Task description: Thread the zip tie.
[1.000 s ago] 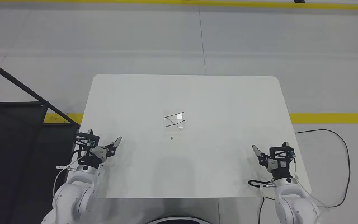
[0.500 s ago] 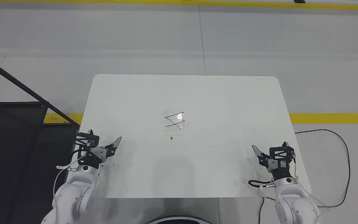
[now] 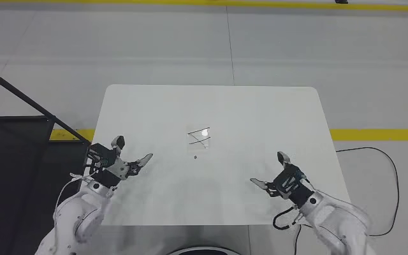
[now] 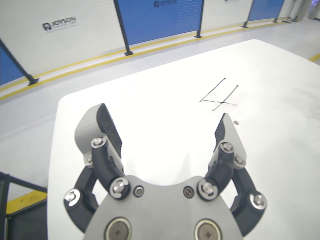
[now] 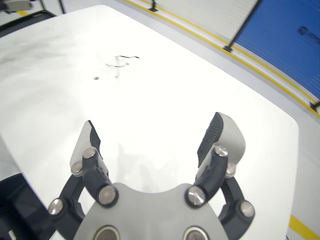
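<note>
Thin black zip ties (image 3: 199,136) lie crossed near the middle of the white table (image 3: 268,115); they also show as zip ties (image 4: 220,95) and zip ties (image 5: 119,62) in the wrist views. A tiny dark piece (image 3: 195,156) lies just in front of them. My left gripper (image 3: 132,153) hangs open over the table's near left part, well short of the ties. My right gripper (image 3: 270,171) hangs open over the near right part, also away from them. Neither holds anything.
A black frame with dark netting (image 3: 25,146) stands off the table's left side. A black cable (image 3: 376,185) lies on the floor to the right. Bare table (image 4: 155,96) lies between both grippers and the ties.
Both arms have moved inward from the table's near corners toward the middle, the right one more. Both grippers stay open. The zip ties have not moved.
</note>
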Robot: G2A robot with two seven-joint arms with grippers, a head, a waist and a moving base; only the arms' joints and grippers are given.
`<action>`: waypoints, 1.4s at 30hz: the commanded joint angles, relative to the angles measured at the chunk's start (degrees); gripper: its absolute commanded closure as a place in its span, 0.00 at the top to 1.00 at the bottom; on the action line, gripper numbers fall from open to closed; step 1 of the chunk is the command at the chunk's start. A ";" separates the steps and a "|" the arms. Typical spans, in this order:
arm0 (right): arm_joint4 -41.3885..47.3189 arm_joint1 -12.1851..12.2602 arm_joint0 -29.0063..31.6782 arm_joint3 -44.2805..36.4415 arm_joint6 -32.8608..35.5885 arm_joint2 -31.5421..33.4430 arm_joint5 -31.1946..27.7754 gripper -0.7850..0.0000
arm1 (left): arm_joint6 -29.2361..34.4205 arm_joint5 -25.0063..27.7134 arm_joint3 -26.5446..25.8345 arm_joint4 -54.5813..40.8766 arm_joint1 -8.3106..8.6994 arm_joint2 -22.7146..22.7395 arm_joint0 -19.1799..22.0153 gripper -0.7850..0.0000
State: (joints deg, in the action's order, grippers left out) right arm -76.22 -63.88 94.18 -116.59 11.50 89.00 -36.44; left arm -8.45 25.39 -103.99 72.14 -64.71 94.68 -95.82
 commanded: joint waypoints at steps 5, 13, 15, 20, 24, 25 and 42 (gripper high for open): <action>9.05 0.36 -5.35 -0.30 11.01 -4.06 -9.81 1.00 | 1.01 7.02 0.83 -3.29 0.51 2.48 0.44 1.00; 9.05 0.36 -5.35 -0.30 11.01 -4.06 -9.81 1.00 | 1.01 7.02 0.83 -3.29 0.51 2.48 0.44 1.00; 9.05 0.36 -5.35 -0.30 11.01 -4.06 -9.81 1.00 | 1.01 7.02 0.83 -3.29 0.51 2.48 0.44 1.00; 12.86 0.50 -9.16 3.54 14.21 -7.94 -14.62 1.00 | 2.37 8.53 0.79 -3.75 0.49 0.41 2.06 1.00; 29.19 0.65 -17.95 9.85 22.48 -13.32 -18.49 1.00 | 4.76 14.21 2.30 -8.00 0.70 -0.90 5.46 1.00; 34.49 0.67 -20.81 11.97 26.45 -14.79 -15.95 1.00 | 4.92 15.15 2.77 -9.44 0.76 -0.72 6.42 1.00; 67.19 -0.64 -46.21 29.70 48.86 -25.95 1.86 1.00 | 12.56 21.60 11.14 -22.93 1.49 -0.86 13.30 1.00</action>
State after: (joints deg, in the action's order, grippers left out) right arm -9.02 -64.51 47.98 -86.90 60.35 63.05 -34.58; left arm 4.13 46.98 -92.84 49.19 -63.22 93.81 -82.51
